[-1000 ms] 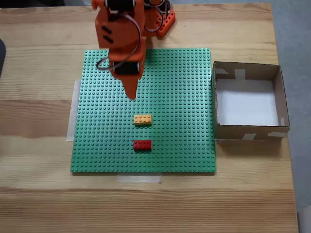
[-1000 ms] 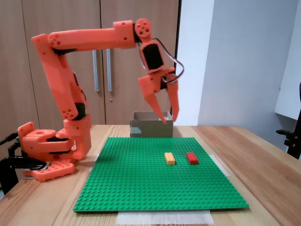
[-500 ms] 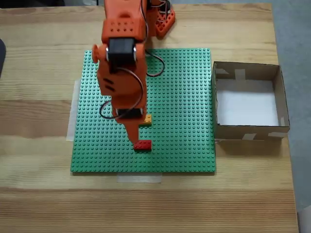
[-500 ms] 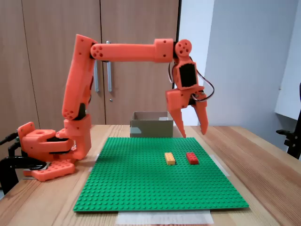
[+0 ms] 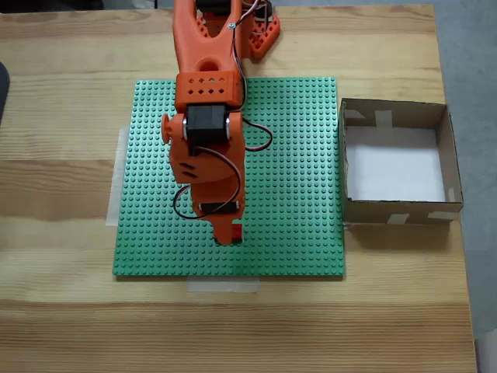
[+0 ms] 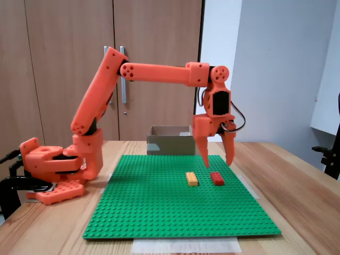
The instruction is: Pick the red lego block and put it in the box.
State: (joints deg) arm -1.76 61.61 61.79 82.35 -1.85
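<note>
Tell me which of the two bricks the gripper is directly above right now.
The red lego block: the open gripper hangs just above it, fingers apart on either side. The yellow-orange brick lies beside it on the green baseplate, toward the arm's base.

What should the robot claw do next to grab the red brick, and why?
Probably come straight down. In a fixed view the gripper hangs open just above the red lego block, one finger on each side and not touching it. The yellow-orange brick sits close beside it, so a straight drop seems safest before closing.
</note>
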